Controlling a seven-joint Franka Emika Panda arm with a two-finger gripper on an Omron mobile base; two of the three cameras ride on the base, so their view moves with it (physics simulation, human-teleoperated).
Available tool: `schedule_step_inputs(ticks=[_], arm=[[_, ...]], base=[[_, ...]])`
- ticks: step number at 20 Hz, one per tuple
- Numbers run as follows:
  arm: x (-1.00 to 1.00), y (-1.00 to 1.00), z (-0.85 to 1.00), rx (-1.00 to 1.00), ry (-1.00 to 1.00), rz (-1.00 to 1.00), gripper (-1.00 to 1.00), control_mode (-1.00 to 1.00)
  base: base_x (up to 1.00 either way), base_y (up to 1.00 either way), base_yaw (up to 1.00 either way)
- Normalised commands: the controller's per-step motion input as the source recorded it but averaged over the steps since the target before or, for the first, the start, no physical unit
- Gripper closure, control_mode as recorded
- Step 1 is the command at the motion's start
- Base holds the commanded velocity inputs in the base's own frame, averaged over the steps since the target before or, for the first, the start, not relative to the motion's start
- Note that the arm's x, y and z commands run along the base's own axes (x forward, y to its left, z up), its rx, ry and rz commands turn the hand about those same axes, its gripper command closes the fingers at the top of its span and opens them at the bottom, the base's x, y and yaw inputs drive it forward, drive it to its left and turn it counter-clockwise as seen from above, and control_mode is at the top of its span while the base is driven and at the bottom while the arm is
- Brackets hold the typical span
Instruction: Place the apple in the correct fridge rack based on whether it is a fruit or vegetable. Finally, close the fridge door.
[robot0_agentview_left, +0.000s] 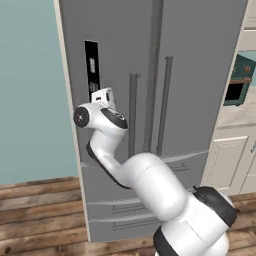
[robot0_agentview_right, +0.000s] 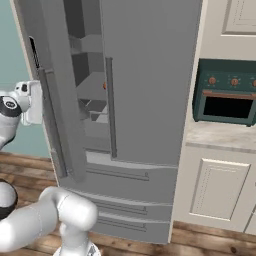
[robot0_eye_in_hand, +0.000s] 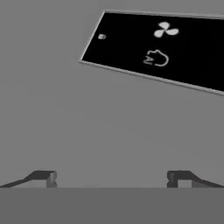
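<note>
The arm reaches up, its wide-open, empty end effector (robot0_eye_in_hand: 111, 178) apparently just off the fridge door (robot0_eye_in_hand: 87, 122).

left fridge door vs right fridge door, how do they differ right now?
Left fridge door stands slightly ajar, with shelves visible through the gap in the right base view; right fridge door sits shut, flush. The left door carries a black dispenser panel; the right door's face is plain. The open, empty tool faces the left door just right of that panel's lower end; nothing is near the right door. Both are grey with a tall vertical handle.
</note>
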Motion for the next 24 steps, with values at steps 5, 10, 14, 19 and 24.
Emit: schedule_step_inputs(ticks=[5, 10, 14, 19, 24], arm=[[0.78, -0.67, 0.00, 0.09, -0.06, 0.00, -1.00, -1.00], [0.85, -0.24, 0.00, 0.05, -0.06, 0.00, -1.00, -1.00], [0.62, -0.16, 0.00, 0.04, -0.09, 0.00, -1.00, -1.00], [0.68, -0.15, 0.00, 0.03, -0.07, 0.00, -1.00, -1.00], [0.84, -0.20, -0.10, 0.05, -0.02, 0.00, -1.00, -1.00]], base=[[0.00, 0.00, 0.00], [0.00, 0.00, 0.00], [0.00, 0.00, 0.00], [0.00, 0.00, 0.00], [0.00, 0.00, 0.00]])
